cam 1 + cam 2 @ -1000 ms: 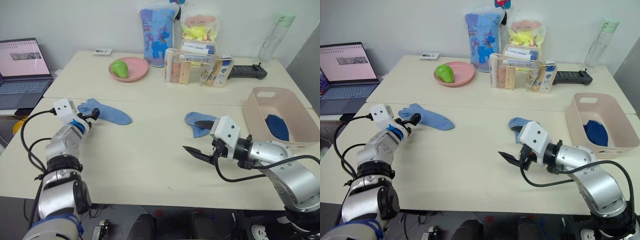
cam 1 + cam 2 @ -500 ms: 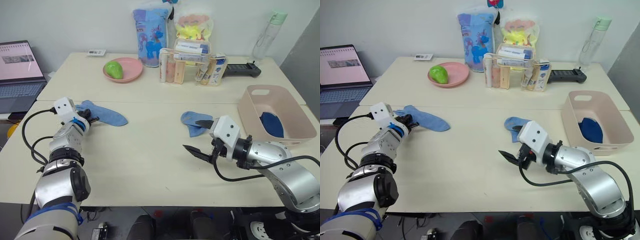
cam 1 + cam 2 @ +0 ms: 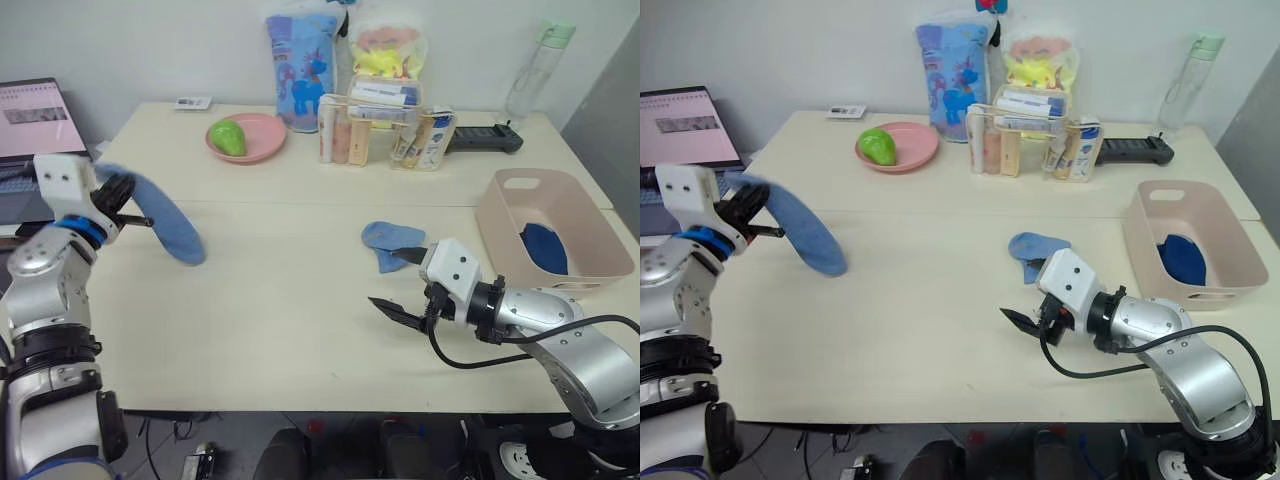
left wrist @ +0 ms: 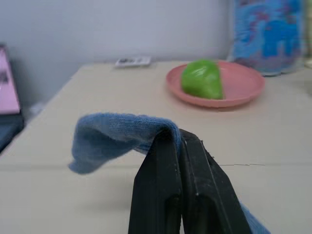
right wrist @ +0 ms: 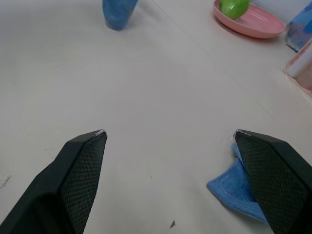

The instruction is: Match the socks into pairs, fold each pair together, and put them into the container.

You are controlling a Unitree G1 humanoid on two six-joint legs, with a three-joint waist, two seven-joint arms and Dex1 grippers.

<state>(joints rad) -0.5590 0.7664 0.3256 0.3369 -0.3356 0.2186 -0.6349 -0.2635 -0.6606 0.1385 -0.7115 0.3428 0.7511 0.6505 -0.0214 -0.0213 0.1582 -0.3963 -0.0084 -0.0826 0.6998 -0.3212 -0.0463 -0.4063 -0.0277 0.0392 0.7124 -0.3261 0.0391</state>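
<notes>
Two light blue socks: one (image 3: 165, 222) at the left of the frame, one (image 3: 392, 244) at centre-right; one navy sock (image 3: 546, 247) at right, inside one pink-beige tub (image 3: 508, 228); one pink plate (image 3: 247, 139) at upper centre-left; one green fruit (image 3: 228, 137) on it; one water bottle (image 3: 528, 70) at upper right; one laptop (image 3: 30, 120) at the left edge.

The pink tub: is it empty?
No. The tub already holds a navy sock lying on its floor.

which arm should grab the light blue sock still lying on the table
Right. The right gripper is open, empty and just in front of that lying sock, while the left gripper is shut on the other light blue sock.
</notes>
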